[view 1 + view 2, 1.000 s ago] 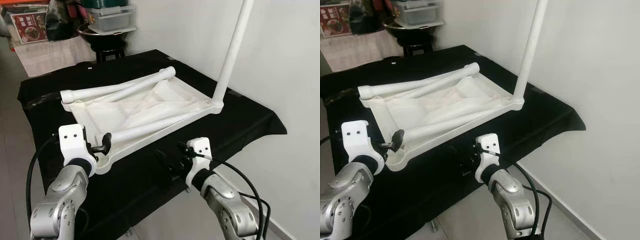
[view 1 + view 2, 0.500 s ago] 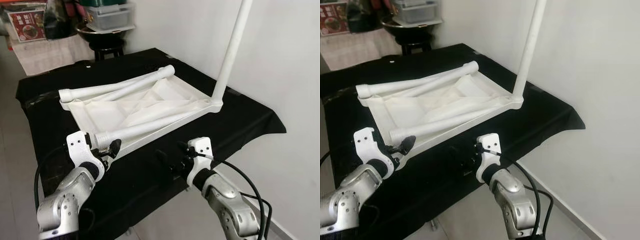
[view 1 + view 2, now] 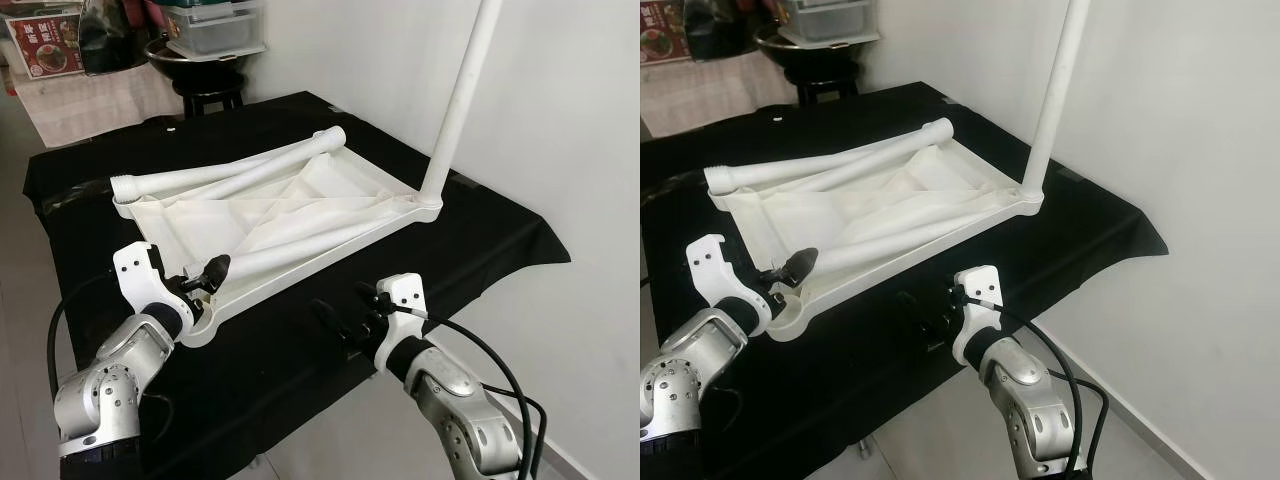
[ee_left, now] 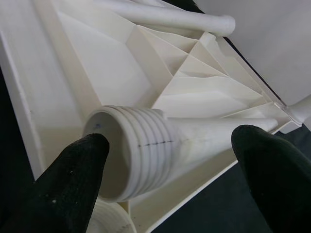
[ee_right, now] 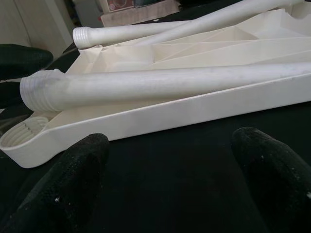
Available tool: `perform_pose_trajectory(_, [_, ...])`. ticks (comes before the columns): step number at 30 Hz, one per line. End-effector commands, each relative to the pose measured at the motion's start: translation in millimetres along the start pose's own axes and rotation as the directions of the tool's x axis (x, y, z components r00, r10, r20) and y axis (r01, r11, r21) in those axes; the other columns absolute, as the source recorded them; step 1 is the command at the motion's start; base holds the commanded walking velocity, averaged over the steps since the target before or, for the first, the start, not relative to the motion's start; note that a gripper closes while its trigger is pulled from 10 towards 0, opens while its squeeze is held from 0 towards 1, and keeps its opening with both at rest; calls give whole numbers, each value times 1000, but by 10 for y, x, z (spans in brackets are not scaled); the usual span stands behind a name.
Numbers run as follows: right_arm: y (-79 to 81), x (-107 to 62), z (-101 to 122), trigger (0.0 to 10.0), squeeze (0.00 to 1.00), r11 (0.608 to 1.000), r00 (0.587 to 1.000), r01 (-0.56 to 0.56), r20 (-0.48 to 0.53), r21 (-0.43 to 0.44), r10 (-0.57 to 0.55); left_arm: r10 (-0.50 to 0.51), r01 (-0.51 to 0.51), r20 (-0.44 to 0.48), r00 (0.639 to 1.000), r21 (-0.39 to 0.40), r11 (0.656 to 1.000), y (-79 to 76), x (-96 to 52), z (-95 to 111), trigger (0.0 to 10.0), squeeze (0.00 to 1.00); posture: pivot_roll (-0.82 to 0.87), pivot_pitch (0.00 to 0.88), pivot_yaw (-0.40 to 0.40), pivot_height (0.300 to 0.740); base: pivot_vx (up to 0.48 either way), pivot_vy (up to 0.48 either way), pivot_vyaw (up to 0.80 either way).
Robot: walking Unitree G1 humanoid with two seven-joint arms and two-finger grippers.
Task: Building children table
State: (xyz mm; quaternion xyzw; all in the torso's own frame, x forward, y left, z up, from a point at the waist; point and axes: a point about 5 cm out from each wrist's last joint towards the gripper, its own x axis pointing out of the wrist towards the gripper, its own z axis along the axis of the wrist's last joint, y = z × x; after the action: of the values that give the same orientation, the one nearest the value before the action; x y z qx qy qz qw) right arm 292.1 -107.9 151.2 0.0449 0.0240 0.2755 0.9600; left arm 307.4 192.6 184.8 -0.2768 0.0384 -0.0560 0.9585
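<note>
- The right gripper (image 3: pixel 342 312) hovers low over the near part of the black-draped surface (image 3: pixel 480 240), its fingers spread with nothing between them, pointing toward the long near edge of the upturned white tabletop (image 3: pixel 200 225).
- The left gripper (image 3: pixel 203 275) is at the tabletop's near left corner, fingers spread to either side of the threaded end of a loose white leg (image 4: pixel 146 145); whether the fingers touch it I cannot tell.
- Just below that threaded end sits the corner's round ribbed socket (image 5: pixel 24 133), with no leg in it.
- The loose leg (image 3: pixel 300 240) lies slanted across the ribbed underside of the tabletop, running toward the near right corner.
- Two more loose legs (image 3: pixel 235 172) lie along the far side of the tabletop, one ending in a threaded tip at the far left corner.
- One leg (image 3: pixel 460 100) stands upright in the near right corner, close to the white wall.
- Beyond the surface are a dark stool (image 3: pixel 210 95) and plastic containers (image 3: pixel 215 30).
</note>
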Motion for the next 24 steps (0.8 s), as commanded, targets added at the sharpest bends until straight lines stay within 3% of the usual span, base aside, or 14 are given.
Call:
perform_pose_trajectory(1, [6, -26, -9, 10000, 0, 1000, 1000, -5, -5, 13, 5, -32, 32, -40, 999, -11, 999, -37, 23, -33, 10000, 0, -78, 139, -37, 740, 0, 0, 0])
perform_pose_trajectory(6, [5, -27, -6, 10000, 0, 1000, 1000, -4, -6, 12, 4, -57, 56, -71, 996, -25, 998, -62, 38, -72, 10000, 0, -78, 139, -37, 740, 0, 0, 0])
perform_pose_trajectory(7, [4, -27, -7, 10000, 0, 1000, 1000, -4, -7, 11, 4, -128, 118, -143, 981, -72, 990, -132, 69, -139, 10000, 0, -79, 139, -35, 740, 0, 0, 0])
perform_pose_trajectory(12, [5, -29, -9, 10000, 0, 1000, 1000, -4, -9, 11, 4, -185, 164, -190, 964, -123, 979, -181, 95, -158, 10000, 0, -81, 137, -35, 740, 0, 0, 0])
perform_pose_trajectory(19, [7, -33, -9, 10000, 0, 1000, 1000, -4, -11, 1, 4, -329, 290, -280, 902, -171, 942, -312, 132, -120, 10000, 0, -91, 131, -25, 740, 0, 0, 0])
perform_pose_trajectory(22, [7, -34, -9, 10000, 0, 1000, 1000, -4, -11, 0, 4, -327, 287, -293, 898, -171, 942, -316, 137, -132, 10000, 0, -95, 130, -23, 740, 0, 0, 0])
perform_pose_trajectory(24, [4, -31, -12, 10000, 0, 1000, 1000, -5, -12, -3, 5, -243, 191, -343, 907, -180, 965, -216, 165, -238, 10000, 0, -98, 126, -22, 740, 0, 0, 0])
